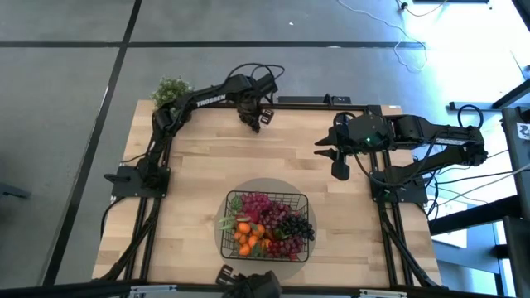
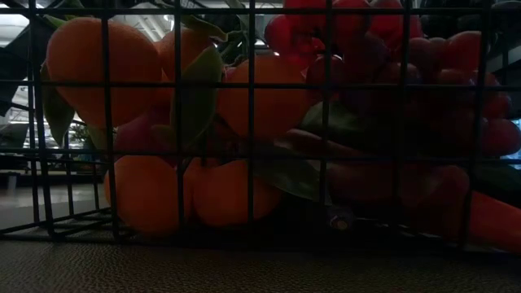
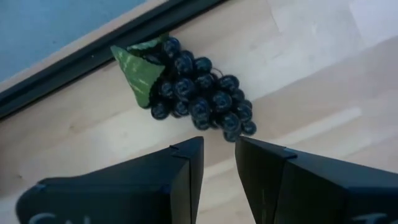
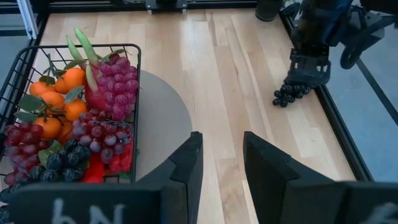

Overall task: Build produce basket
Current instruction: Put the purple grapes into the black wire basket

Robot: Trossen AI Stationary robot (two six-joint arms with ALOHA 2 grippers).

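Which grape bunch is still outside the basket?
The black grape bunch with a green leaf, on bare wood at the table's far edge under the left hand. The other bunches lie in the black wire-mesh basket.

Bushy green potted plant [image 1: 171,88] at table's [image 1: 199,165] far left corner, round grey mat [image 1: 222,225]

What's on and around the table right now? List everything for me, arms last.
basket: one, black wire mesh, near-centre of table on a grey round mat.
oranges: several, orange, basket's left side.
red grapes: several bunches, far and near parts of basket.
dark grapes in basket: one bunch, right side.
black grape bunch: one, green leaf, on the bare table at the far edge.
potted plant: one, green, far-left corner.
table: one, light wood.
left gripper: open, just above the black grape bunch.
right gripper: open, empty, above the table's right side.
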